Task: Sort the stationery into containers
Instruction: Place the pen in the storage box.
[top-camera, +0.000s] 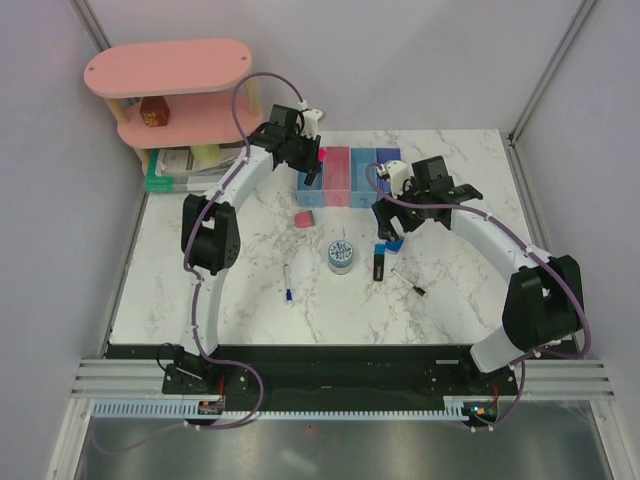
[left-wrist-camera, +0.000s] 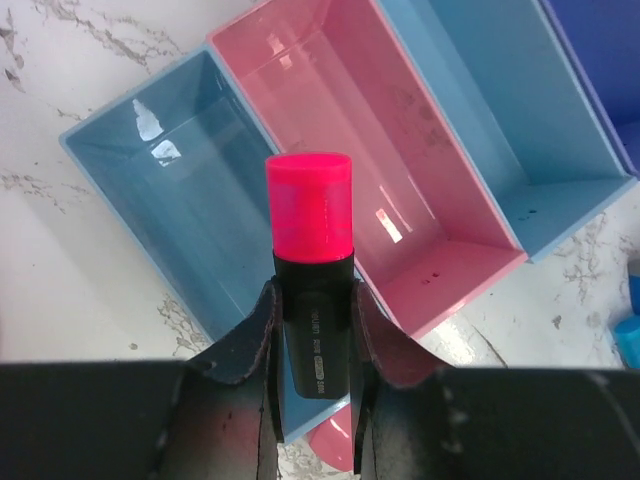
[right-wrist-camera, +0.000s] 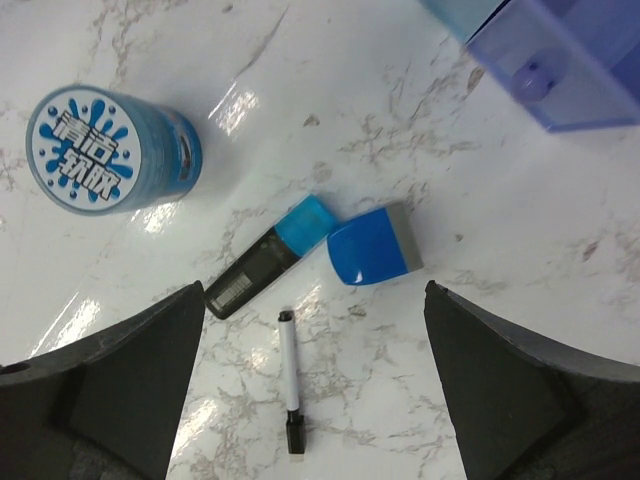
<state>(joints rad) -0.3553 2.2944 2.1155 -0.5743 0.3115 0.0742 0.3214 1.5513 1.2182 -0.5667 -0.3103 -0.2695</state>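
Note:
My left gripper (top-camera: 306, 157) (left-wrist-camera: 312, 300) is shut on a black marker with a pink cap (left-wrist-camera: 310, 205), held above the near end of the left light blue bin (left-wrist-camera: 130, 150). Beside it stand the pink bin (left-wrist-camera: 440, 190), the second light blue bin (left-wrist-camera: 520, 130) and the darker blue bin (left-wrist-camera: 600, 50). My right gripper (top-camera: 397, 228) (right-wrist-camera: 312, 300) is open and empty above a blue block (right-wrist-camera: 370, 245), a black marker with a blue cap (right-wrist-camera: 265, 265) and a thin pen (right-wrist-camera: 290, 380). The round blue-white tin (right-wrist-camera: 100, 150) stands to the left. A pink eraser (top-camera: 304, 218) and a white pen with a blue cap (top-camera: 288, 283) lie on the table.
A large pink tiered shelf (top-camera: 170, 70) holding a red-brown box (top-camera: 153, 112) stands at the back left, with a green-edged stack of books (top-camera: 185, 170) below it. Grey walls close the sides. The darker blue bin also shows in the right wrist view (right-wrist-camera: 570, 70).

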